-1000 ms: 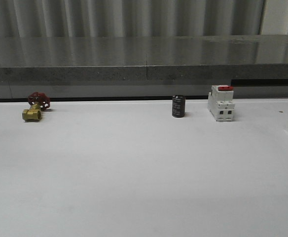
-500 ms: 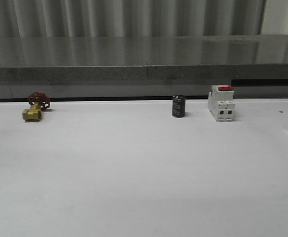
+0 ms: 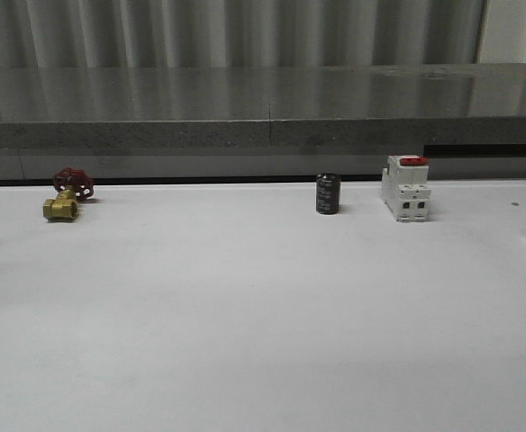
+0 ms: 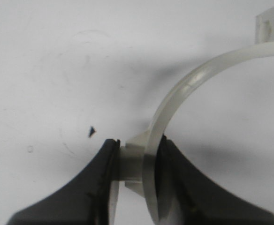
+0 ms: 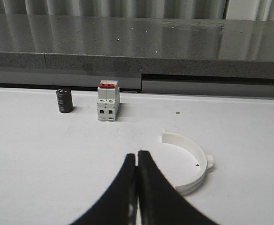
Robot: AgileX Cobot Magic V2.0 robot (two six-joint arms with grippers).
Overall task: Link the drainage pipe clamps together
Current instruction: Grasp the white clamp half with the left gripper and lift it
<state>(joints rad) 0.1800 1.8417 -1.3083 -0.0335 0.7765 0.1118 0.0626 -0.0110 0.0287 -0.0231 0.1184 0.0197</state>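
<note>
The left gripper [image 4: 137, 164] is pinching one white pipe clamp half [image 4: 184, 93] by the small lug on its side, with one dark finger pressing on each side of it. The arc is curving up and away from the fingers, and its flat end tab [image 4: 270, 26] is sitting at the far end, above the white table [image 4: 57, 70]. The right gripper [image 5: 137, 161] is holding nothing, and its two fingers are pressed tight together. The other clamp half [image 5: 188, 161] is lying flat on the table just ahead of the right gripper and a little to its side, not touching it. Farther ahead of that gripper are standing a white breaker with a red switch [image 5: 108, 107] and a small black cylinder [image 5: 64, 100]. In the front view a brass valve with a red wheel [image 3: 65, 196] is resting far back on the table. I think the step now is getting hold of both halves: one is gripped, and the second is waiting. Next, the right gripper probably needs to spread its fingers, reach forward and take the lying half, so the end tabs can meet. The writing on the black cylinder is too small to read, and I am seeing no brand anywhere.
</note>
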